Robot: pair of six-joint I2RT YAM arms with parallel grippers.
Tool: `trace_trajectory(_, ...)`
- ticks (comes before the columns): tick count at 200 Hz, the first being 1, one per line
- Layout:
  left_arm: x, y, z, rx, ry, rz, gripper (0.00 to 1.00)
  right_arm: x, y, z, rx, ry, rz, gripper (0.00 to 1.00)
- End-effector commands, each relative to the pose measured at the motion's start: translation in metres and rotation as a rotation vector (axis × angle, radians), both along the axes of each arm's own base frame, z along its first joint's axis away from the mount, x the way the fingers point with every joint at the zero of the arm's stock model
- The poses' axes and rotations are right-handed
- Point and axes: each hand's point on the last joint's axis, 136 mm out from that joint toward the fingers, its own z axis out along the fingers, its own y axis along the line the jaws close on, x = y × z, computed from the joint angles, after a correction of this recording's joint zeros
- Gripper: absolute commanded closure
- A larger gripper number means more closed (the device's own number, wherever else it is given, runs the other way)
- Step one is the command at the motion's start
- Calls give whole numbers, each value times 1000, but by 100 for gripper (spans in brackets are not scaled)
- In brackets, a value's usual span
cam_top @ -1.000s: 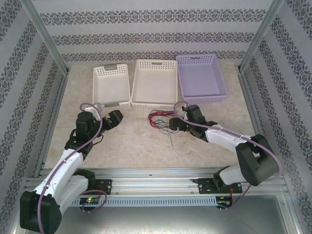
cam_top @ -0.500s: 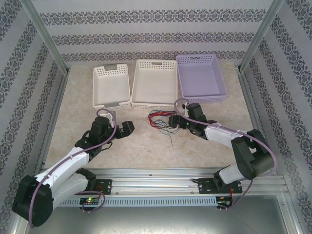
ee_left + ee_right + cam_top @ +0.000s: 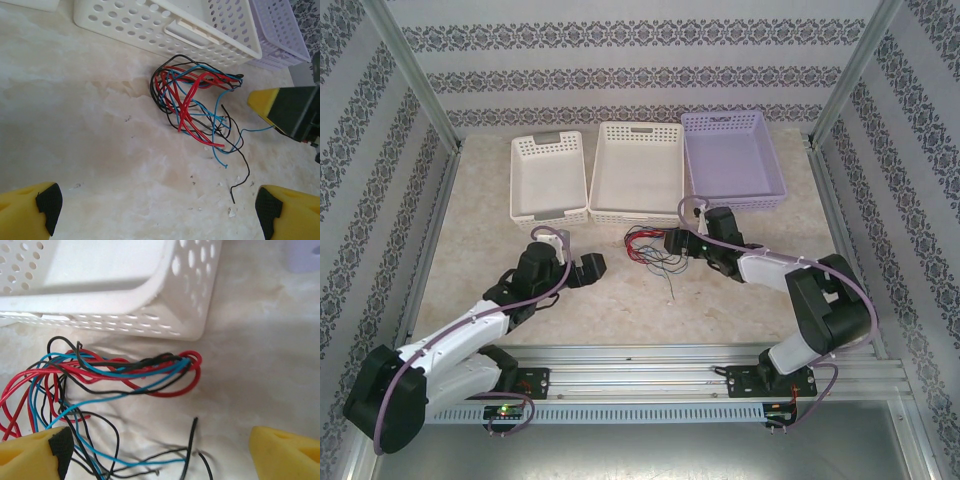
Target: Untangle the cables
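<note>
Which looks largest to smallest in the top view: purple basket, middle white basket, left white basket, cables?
1. purple basket and middle white basket: too alike to rank
2. left white basket
3. cables

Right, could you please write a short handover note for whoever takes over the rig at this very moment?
Left gripper: open and empty, above the table, to the left of the cables and facing them.
Right gripper: open and empty, low over the right side of the bunch, nothing clamped.
Cables: red, black and blue strands in one tangled bunch on the table, just in front of the middle white basket.
Done: no strand separated.
Left: pull every cable apart.
</note>
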Motion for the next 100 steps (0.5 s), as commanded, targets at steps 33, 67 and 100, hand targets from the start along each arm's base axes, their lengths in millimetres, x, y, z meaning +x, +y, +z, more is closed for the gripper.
trace_trajectory(33,-4,-2,-2,4,-31,-7,0,24,11,-12,-30,-41,21,16)
trace_trajectory(67,-5,0,0,3,-40,-4,0,31,15,-18,-170,-112,21,18)
trace_trajectory(100,-6,1,-1,-1,-41,-2,0,39,23,-22,-260,-178,18,21)
